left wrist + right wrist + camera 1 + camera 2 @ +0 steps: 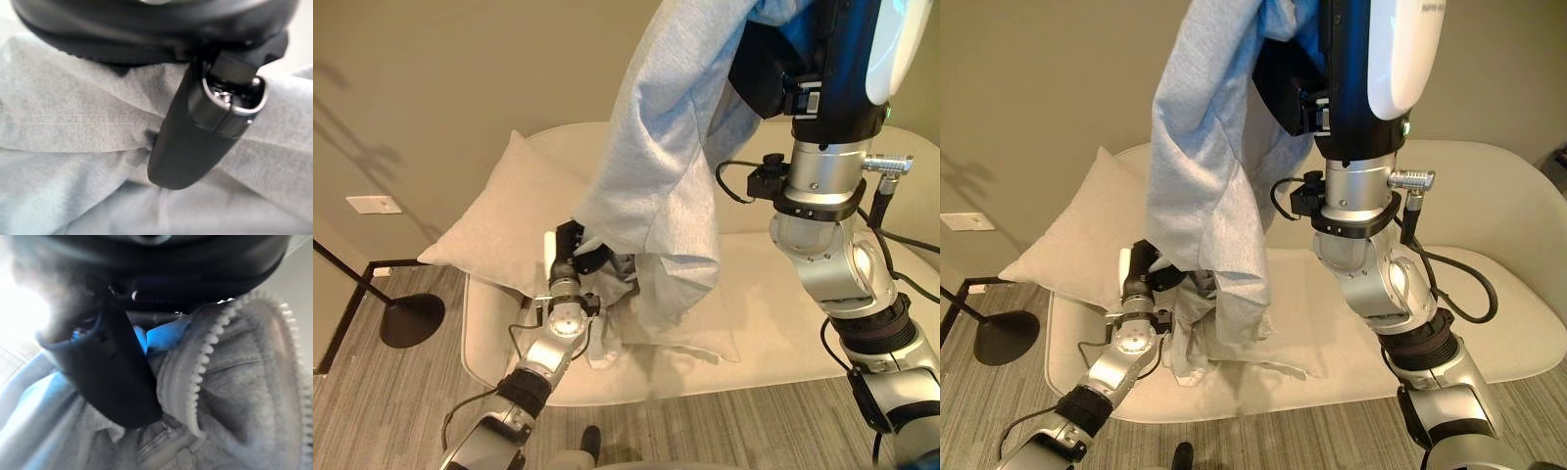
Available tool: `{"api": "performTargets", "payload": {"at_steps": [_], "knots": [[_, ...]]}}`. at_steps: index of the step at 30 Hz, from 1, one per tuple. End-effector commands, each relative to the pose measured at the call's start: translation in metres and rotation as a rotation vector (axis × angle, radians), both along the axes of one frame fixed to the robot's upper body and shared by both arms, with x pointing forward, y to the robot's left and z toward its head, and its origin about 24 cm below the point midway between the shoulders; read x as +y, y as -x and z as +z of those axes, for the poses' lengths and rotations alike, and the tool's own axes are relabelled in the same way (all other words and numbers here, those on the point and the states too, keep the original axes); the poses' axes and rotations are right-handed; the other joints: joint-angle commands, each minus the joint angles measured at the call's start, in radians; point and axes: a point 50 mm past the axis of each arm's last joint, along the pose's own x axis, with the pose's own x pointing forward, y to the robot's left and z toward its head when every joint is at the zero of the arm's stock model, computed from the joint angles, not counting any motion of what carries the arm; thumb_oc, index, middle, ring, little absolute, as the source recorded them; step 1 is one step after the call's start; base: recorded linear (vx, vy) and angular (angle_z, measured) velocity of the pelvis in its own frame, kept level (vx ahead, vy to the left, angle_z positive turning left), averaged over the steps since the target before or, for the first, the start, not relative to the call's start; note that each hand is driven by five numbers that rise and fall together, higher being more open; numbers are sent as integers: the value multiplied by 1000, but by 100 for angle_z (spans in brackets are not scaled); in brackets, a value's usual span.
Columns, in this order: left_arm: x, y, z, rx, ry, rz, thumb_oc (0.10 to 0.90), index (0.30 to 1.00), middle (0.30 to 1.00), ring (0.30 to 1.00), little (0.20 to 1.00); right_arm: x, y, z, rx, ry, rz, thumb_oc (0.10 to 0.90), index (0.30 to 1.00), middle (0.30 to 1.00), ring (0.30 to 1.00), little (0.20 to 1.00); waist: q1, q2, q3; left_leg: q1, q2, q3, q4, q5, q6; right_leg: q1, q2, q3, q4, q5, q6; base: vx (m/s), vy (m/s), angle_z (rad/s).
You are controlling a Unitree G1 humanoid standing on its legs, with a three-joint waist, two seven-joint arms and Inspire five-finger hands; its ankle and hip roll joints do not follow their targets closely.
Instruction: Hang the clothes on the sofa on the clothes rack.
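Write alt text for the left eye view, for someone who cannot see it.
A raised right arm holds a light grey zip-up garment high, so it hangs down over a cream sofa. The dark left hand touches the garment's lower part, beside a pale square cushion. A black floor-lamp base stands on grey carpet.

Light grey zip-front garment (656, 166), with a white toothed zipper (205, 357) and blue light falling on its upper end, hanging lengthwise above the sofa (773, 313). Its upper part is raised high over the sofa seat; its lower end trails onto the seat cushion, crumpled in folds near the sofa's front edge.
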Motion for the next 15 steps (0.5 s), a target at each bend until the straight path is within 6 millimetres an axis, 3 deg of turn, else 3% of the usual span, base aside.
{"api": "performTargets", "payload": {"at_steps": [1,2,6,9,10,12,13,15], "knots": [[23,-4,48,-271,-25,65,400,300,300,300,300,-20,17,21,-135,-53,-50,400,300,300,300,300,61,-4,-125,57,62,-53,2,-155,-33,-89,-32,-22,5,77,29,-7,-60,-1],[49,7,58,-337,-26,149,400,300,300,300,300,-26,19,19,-130,-39,-71,400,300,300,300,300,75,-5,-118,45,60,-62,2,-145,-34,-93,-30,-29,5,80,29,-15,-40,2],[112,54,99,-533,-237,335,400,300,300,300,300,-37,29,17,-134,73,-112,400,300,300,300,300,131,-8,-75,-21,50,-96,2,-108,-44,-130,-26,-56,5,92,31,-84,-43,15],[139,100,137,-710,-440,433,400,300,300,300,300,-55,39,9,-127,150,-196,400,300,300,300,300,185,7,-9,-173,25,-154,2,-58,-61,-233,-35,-101,5,104,41,-312,-55,56],[142,110,139,-733,-423,432,400,300,300,300,300,-62,41,4,-116,156,-235,400,300,300,300,300,202,14,1,-211,11,-173,2,-38,-68,-254,-42,-122,5,106,44,-347,-4,106],[139,126,134,-779,-101,322,400,300,300,300,300,-85,41,-18,0,163,-394,400,300,300,300,300,235,28,7,-263,8,-176,2,-27,-79,-275,-90,-219,5,113,54,-181,131,141],[133,122,121,-770,173,236,400,300,300,300,300,-90,36,-47,167,88,-373,400,300,300,300,300,228,39,27,-227,76,-132,2,-48,-77,-263,-131,-271,5,130,60,-129,273,173],[127,115,106,-719,287,196,400,300,300,300,300,-90,30,-84,368,43,-331,400,300,300,300,300,201,46,52,-152,181,-68,3,-53,-94,-227,-166,-292,5,146,63,-104,315,195]]}}
